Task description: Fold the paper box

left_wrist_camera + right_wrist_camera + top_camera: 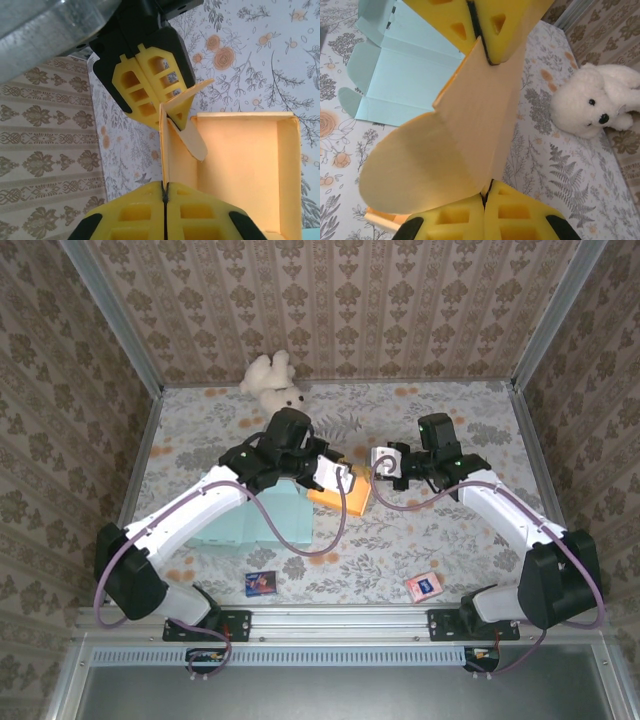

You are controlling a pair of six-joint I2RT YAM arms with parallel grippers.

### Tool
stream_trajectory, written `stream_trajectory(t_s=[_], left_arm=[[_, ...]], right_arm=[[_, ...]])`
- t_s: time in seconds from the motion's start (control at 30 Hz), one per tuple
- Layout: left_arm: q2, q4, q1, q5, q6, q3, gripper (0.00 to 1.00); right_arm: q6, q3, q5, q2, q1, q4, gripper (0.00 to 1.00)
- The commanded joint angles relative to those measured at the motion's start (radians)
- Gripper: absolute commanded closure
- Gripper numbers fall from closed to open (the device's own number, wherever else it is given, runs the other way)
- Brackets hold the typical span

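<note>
1. The orange paper box (330, 498) sits near the middle of the flowered surface (400, 550), between the two arms. Its left side is just beside a flat light-blue cardboard sheet (262, 522).
2. The left pincer (156, 145) is pressed together on the box's upright side wall. The wall's thin edge runs straight into the seam between the yellow fingers (135, 215).
3. In the left wrist view the box stands open, with a bare floor and raised walls. A corner flap (192, 135) leans inward beside the pinched wall.
4. The right pincer (481, 110) is pressed together on a tall panel of the box, which runs from the upper yellow fingers (515, 220) seam to the lower one. A rounded tab (410, 170) on that panel curls toward the camera.
5. A white plush dog (272, 385) lies at the far edge of the surface, well apart from the box.
6. Two small cards lie by the near edge, a dark one (260, 583) on the left and a pink one (424, 586) on the right.
</note>
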Motion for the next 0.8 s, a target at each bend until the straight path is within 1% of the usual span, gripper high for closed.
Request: stream_trajectory(t_s=[0.0,0.07,0.1,0.13,0.2,0.23,0.27,0.3,0.37,0.4,0.43,0.47,0.5,0.53,0.57,0.6,0.7,0.77], left_arm=[[-0.1,0.112,0.04,0.227,-0.121,-0.03,0.73],[-0.144,0.214,0.069,0.294,-0.225,-0.082,0.71],[-0.169,0.285,0.082,0.306,-0.304,-0.115,0.71],[-0.188,0.369,0.093,0.292,-0.391,-0.145,0.71],[-0.221,0.553,0.112,0.187,-0.646,-0.196,0.69],[-0.226,0.592,0.117,0.103,-0.773,-0.197,0.66],[-0.225,0.578,0.124,-0.037,-0.925,-0.168,0.61],[-0.211,0.508,0.136,-0.178,-1.049,-0.114,0.58],[-0.164,0.33,0.181,-0.334,-1.24,-0.002,0.54],[-0.132,0.257,0.216,-0.373,-1.353,0.042,0.49],[-0.105,0.19,0.249,-0.393,-1.453,0.068,0.41],[-0.073,0.107,0.285,-0.393,-1.58,0.095,0.3],[-0.032,0.041,0.317,-0.362,-1.695,0.117,0.29],[-0.004,-0.004,0.361,-0.322,-1.779,0.14,0.3],[0.032,-0.047,0.385,-0.279,-1.86,0.155,0.33],[0.065,-0.086,0.4,-0.262,-1.925,0.17,0.34],[0.127,-0.174,0.403,-0.27,-2.048,0.195,0.33],[0.161,-0.169,0.397,-0.236,-2.105,0.185,0.32]], right_arm=[[0.014,-0.027,-0.031,0.017,0.006,0.06,1.0],[0.017,-0.043,-0.034,0.017,0.003,0.083,0.99],[0.02,-0.051,-0.036,0.017,0.001,0.096,1.0],[0.022,-0.059,-0.037,0.017,-0.001,0.107,1.0],[0.024,-0.069,-0.039,0.017,-0.005,0.124,0.99],[0.024,-0.072,-0.039,0.017,-0.007,0.129,1.0],[0.024,-0.077,-0.039,0.017,-0.008,0.133,1.0],[0.024,-0.082,-0.042,0.017,-0.01,0.137,1.0],[0.021,-0.09,-0.044,0.045,-0.012,0.145,1.0],[0.018,-0.095,-0.044,0.045,-0.014,0.149,1.0],[0.016,-0.098,-0.044,0.046,-0.016,0.15,0.99],[0.015,-0.105,-0.045,0.046,-0.018,0.153,0.99],[0.013,-0.107,-0.044,0.047,-0.02,0.154,0.99],[0.012,-0.107,-0.043,0.049,-0.023,0.153,0.99],[0.011,-0.108,-0.043,0.051,-0.024,0.152,0.99],[0.011,-0.11,-0.043,0.051,-0.025,0.151,0.99],[0.012,-0.111,-0.048,0.051,-0.027,0.151,0.99],[0.011,-0.11,-0.053,0.051,-0.028,0.151,0.99]])
